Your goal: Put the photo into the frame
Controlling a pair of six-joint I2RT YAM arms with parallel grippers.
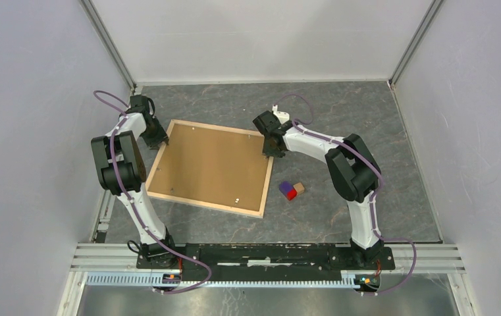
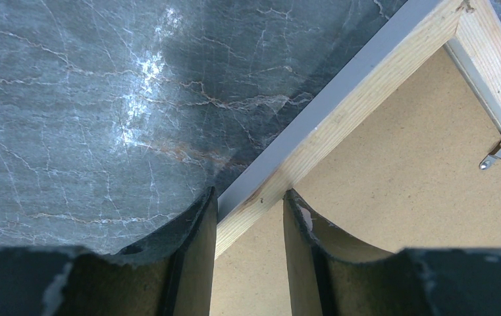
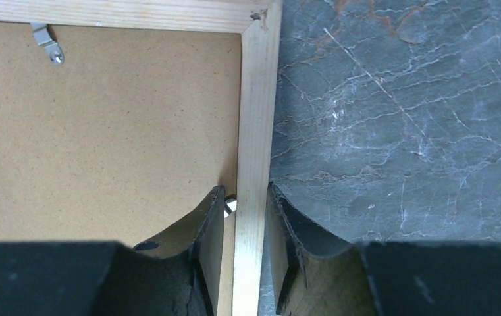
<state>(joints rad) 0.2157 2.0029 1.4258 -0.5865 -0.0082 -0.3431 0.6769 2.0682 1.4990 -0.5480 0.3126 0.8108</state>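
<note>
The frame [image 1: 205, 204] lies back-up on the table, and a plain brown backing board [image 1: 208, 164] fills it. The photo is hidden. My left gripper [image 1: 157, 139] is at the frame's far left corner. In the left wrist view its fingers [image 2: 251, 197] straddle the wooden slat [image 2: 366, 85], which crosses slantwise and touches both. My right gripper [image 1: 272, 150] is at the frame's right edge near the far corner. In the right wrist view it [image 3: 246, 194] brackets the slat [image 3: 257, 118]: the outer finger is against the wood, with a thin gap on the board side.
Small coloured blocks [image 1: 291, 190] lie on the dark marbled table just right of the frame. Metal clips [image 2: 494, 157] [image 3: 49, 45] sit on the board at the frame's inner edge. Pale walls enclose the table on three sides.
</note>
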